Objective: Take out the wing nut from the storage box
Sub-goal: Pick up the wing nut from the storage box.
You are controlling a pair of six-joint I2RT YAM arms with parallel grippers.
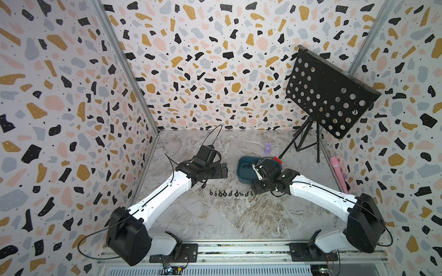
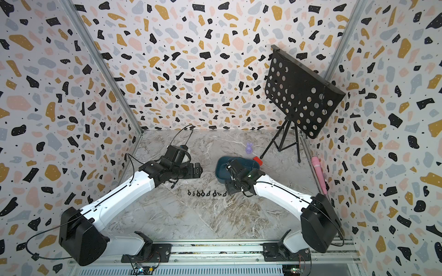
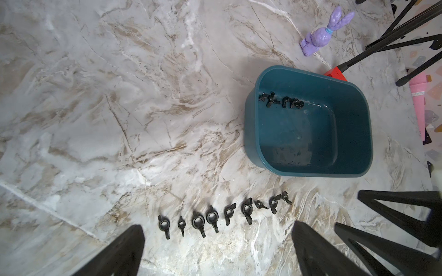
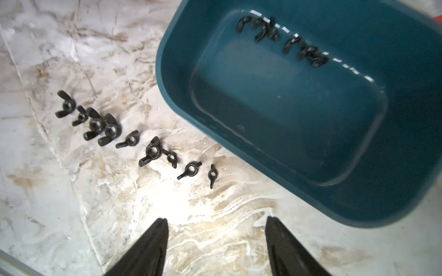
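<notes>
A few black metal wing nuts lie strung along the far long wall of the shallow teal plastic storage box, across its floor from the right gripper, which is spread and empty just outside the near wall. The left gripper, also spread, hangs farther off over the marble surface, where a row of nine nuts sits.

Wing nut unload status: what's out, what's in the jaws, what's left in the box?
Done: nine wing nuts lie in a row on the table beside the storage box. In hand: nothing; the right gripper hangs by the row, jaws open and empty; the left gripper is open too. Left: a small cluster of nuts against one inner wall of the box; count blurred.
</notes>
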